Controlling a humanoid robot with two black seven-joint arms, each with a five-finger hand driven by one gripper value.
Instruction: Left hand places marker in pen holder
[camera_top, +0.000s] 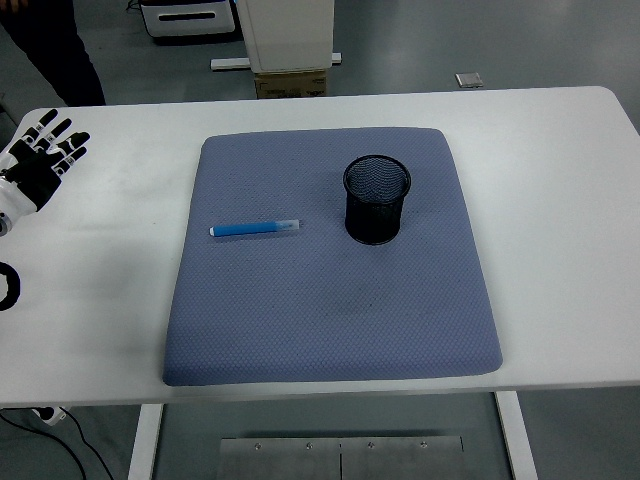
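Robot left hand (40, 162) sits at the far left edge of the view, over the white desk (560, 200). It is black with white segments, palm showing, and its fingers (66, 150) are spread apart, holding nothing. It is well apart from everything else on the desk. Just below it, at the left edge, part of a black ring (8, 287) shows; what it belongs to cannot be told.

Moving right, a large blue-grey padded mat (330, 320) covers the middle of the desk, roughly square with rounded corners. On the left part of the mat lies the blue marker (255, 229), flat on its side and pointing left to right, with a paler, clear-looking cap end toward the right. Nothing touches the marker.

Further right on the mat, near its centre and toward the far side, stands the black mesh pen holder (377, 199), a round cup, upright with its opening facing up. It looks empty. The marker lies beside it to the left, with a gap of bare mat between them.

To the right of the mat, only bare white desk shows, and no right hand is in view.

At the top left, beyond the desk, the dark-clothed legs of a person (55, 50) show. Near the top centre, a white unit and a cardboard box (290, 82) stand on the grey floor.
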